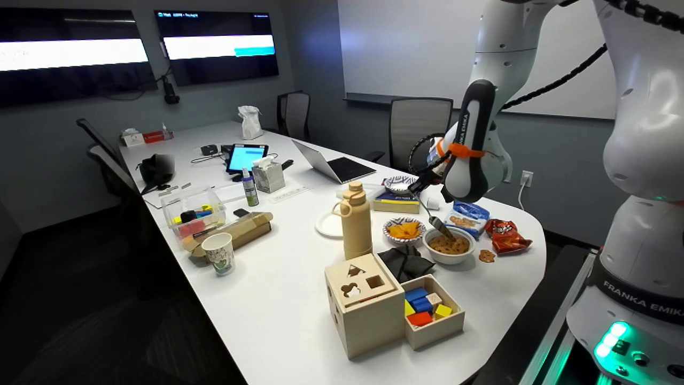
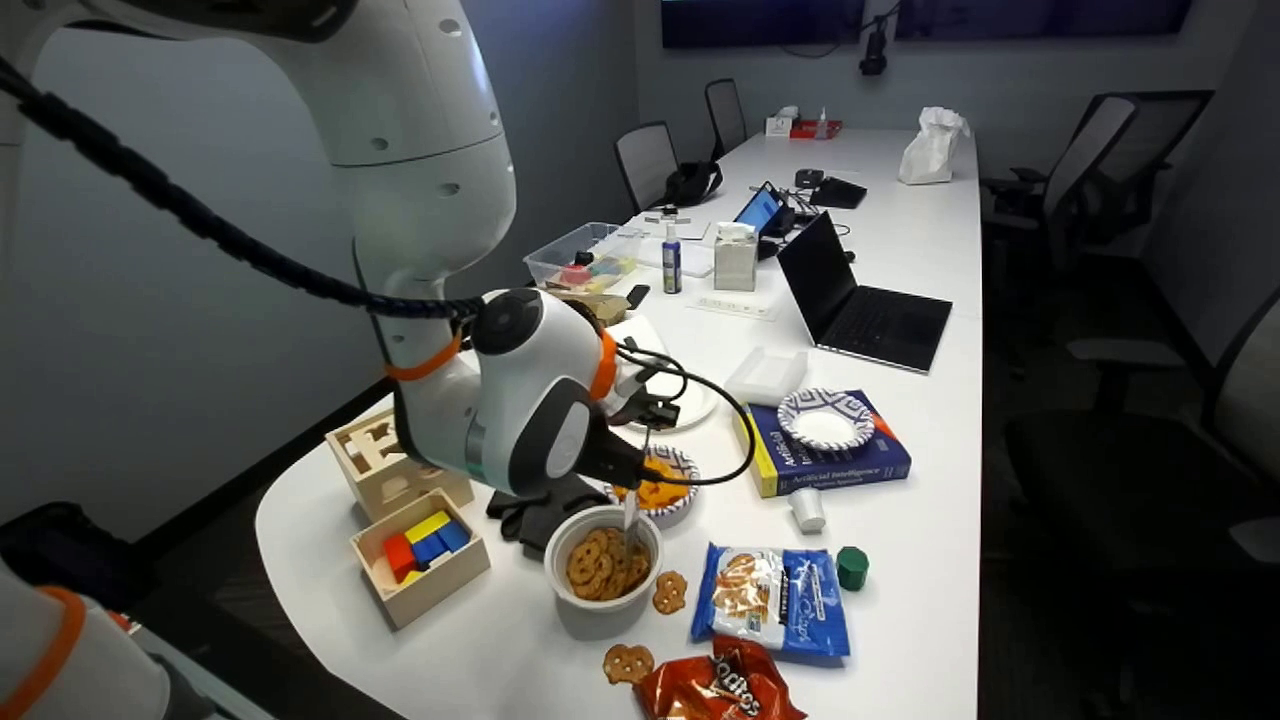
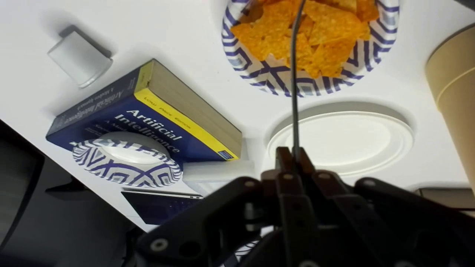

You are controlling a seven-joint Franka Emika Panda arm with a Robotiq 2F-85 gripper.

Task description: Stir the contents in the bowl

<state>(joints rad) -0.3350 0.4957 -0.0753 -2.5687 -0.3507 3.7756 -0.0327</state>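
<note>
A white bowl holds brown pretzel crisps. In an exterior view, the bowl and crisps stand near the table's end. My gripper is shut on the thin handle of a metal utensil. In an exterior view, the gripper is above and beyond the chips bowl, and the utensil slants down into the white bowl. Its fork-like head touches the crisps, its tip hidden among them. The utensil stands steeply in the bowl. In the wrist view the white bowl is out of view.
A patterned bowl of orange chips stands beside the white bowl. A tan bottle, black cloth and wooden block box are near. Snack bags and loose crisps lie around. A book bears another patterned bowl.
</note>
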